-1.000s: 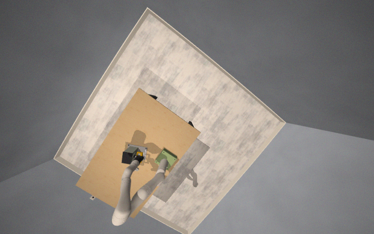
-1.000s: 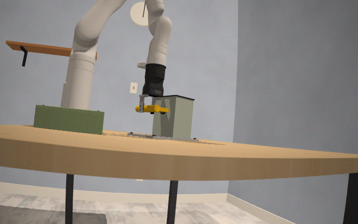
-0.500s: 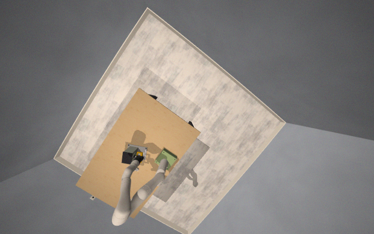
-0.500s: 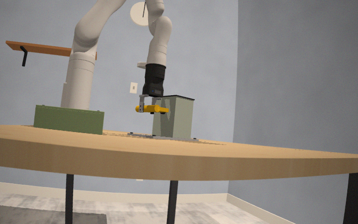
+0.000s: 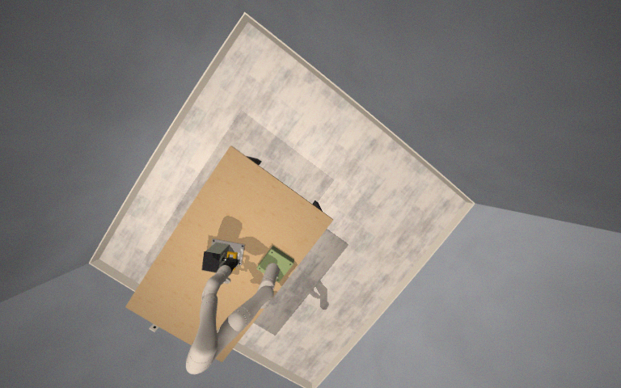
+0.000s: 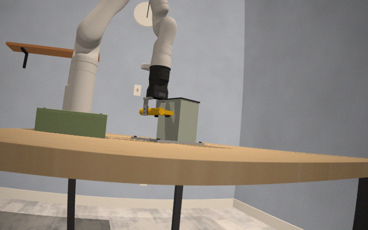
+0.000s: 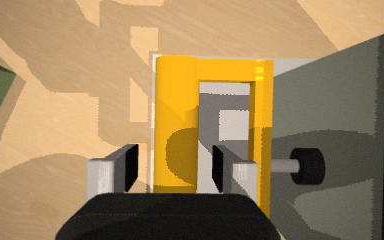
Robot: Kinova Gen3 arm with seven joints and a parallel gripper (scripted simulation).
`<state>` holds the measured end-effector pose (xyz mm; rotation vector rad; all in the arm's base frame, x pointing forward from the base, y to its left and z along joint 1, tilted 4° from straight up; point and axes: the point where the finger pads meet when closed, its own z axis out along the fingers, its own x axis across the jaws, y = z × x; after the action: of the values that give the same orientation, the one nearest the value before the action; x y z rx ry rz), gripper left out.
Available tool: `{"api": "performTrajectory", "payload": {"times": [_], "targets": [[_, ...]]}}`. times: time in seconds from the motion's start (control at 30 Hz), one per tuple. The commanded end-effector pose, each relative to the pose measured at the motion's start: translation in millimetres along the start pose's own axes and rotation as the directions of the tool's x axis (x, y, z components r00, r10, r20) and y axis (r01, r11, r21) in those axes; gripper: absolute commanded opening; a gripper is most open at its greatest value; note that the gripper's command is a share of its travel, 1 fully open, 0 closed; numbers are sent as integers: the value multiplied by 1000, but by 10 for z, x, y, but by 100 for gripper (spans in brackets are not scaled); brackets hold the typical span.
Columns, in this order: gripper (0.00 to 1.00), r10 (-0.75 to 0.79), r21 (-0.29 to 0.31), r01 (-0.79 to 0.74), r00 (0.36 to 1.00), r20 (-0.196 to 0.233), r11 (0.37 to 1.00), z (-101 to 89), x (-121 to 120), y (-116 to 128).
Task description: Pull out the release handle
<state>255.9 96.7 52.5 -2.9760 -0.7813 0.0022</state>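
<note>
Woodgrain table (image 6: pixel 180 167); smooth yellow cylindrical grip (image 7: pixel 175 120).

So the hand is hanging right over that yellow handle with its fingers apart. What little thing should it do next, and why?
Probably close the fingers. The hand is open and grips nothing, yet its two fingers already stand on either side of the yellow grip bar, level with it in the side view. The grip seems to sit near its grey housing, so nothing can be pulled until it is clamped.

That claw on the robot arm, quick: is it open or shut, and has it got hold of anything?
Tool: open, holding nothing; its fingers straddle the yellow handle bar without clamping it.
</note>
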Motion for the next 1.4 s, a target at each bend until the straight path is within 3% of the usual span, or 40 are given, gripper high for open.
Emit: {"api": "performTrajectory", "payload": {"times": [0.0,0.03,1.37], "targets": [[97,3,-3,-3,1000,1,1000,11,-10,13],[0,3,-3,-3,1000,1,1000,11,-10,13],[0,3,-2,-3,1000,3,1000,11,-17,12]]}}
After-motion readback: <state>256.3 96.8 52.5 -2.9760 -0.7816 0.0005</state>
